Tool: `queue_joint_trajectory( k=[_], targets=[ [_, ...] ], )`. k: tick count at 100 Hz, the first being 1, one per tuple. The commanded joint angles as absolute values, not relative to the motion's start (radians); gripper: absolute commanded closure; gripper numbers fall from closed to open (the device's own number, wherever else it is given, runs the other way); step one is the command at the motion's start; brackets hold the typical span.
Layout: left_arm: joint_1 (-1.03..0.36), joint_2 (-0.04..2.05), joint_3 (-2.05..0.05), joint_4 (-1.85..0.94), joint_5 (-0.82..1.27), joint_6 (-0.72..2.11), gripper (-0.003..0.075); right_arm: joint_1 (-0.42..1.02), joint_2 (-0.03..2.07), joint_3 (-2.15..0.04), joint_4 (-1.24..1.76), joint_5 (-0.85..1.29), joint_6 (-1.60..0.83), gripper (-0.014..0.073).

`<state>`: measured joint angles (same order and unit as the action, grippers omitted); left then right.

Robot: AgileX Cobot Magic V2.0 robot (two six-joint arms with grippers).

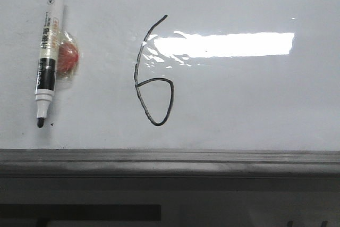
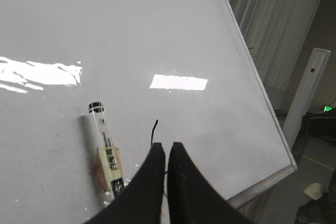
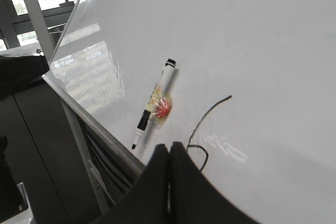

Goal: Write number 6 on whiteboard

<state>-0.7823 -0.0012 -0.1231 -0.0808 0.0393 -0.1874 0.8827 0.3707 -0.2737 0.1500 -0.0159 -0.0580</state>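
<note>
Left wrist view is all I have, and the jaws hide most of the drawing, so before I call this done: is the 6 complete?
Observer: Yes. In the front view the number 6 has a long upstroke and a closed, pointed loop below it on the whiteboard.
Operator: And the marker's lower end, which my jaws cover?
Observer: The marker is uncapped, its black tip pointing toward the grey rim, left of the 6 and apart from it.
Operator: Is the right arm holding anything?
Observer: No. The right gripper has its jaws together with nothing between them.
</note>
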Motion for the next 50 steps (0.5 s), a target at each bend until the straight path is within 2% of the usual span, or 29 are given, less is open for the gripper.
queue_joint_trajectory(
  k=[1, 50],
  targets=[
    [-0.781, -0.028, -0.115, -0.073, -0.021, -0.188, 0.0739, 0.878, 0.314, -0.239, 0.138, -0.115, -0.064, 0.0653],
    [-0.781, -0.033, -0.080, -0.073, -0.021, -0.188, 0.0739, 0.878, 0.258, -0.180, 0.138, -0.094, -0.064, 0.0653]
  ],
)
